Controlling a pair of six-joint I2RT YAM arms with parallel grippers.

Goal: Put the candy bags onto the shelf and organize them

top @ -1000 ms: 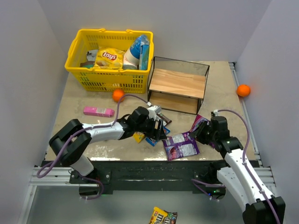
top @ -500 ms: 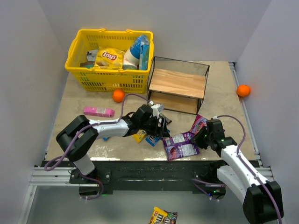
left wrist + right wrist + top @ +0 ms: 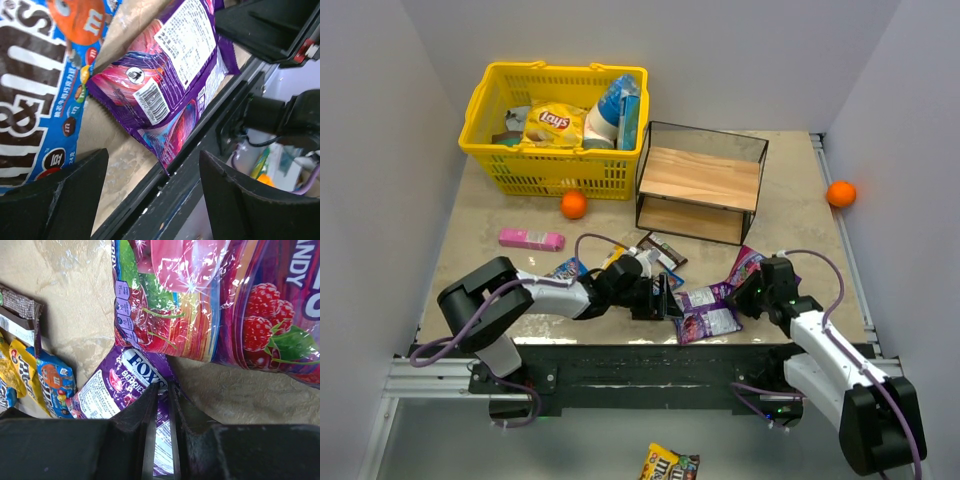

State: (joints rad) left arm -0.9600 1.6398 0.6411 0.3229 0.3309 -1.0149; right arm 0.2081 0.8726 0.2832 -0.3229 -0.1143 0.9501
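Note:
A purple Fox's candy bag [image 3: 708, 312] lies near the table's front edge. My right gripper [image 3: 750, 292] is shut on its right edge; in the right wrist view [image 3: 162, 390] the bag [image 3: 115, 387] runs between the nearly closed fingers. A second purple bag [image 3: 752, 262] lies just behind it [image 3: 200, 300]. My left gripper [image 3: 660, 300] is open and empty, just left of the Fox's bag [image 3: 170, 75], over the table's front edge [image 3: 155, 185]. Blue [image 3: 567, 268] [image 3: 35, 100] and brown [image 3: 660, 250] M&M's packets lie beside my left arm. The two-tier shelf [image 3: 700, 180] stands behind.
A yellow basket [image 3: 555, 160] with a Lays bag stands at the back left. One orange [image 3: 573, 204] lies before it, another [image 3: 840, 193] at the right wall. A pink pack [image 3: 531, 239] lies at the left. An M&M's packet [image 3: 668, 463] lies on the floor.
My left gripper has moved toward the front edge, uncovering the M&M's packets. My right gripper has moved down and closed on the Fox's bag's edge.

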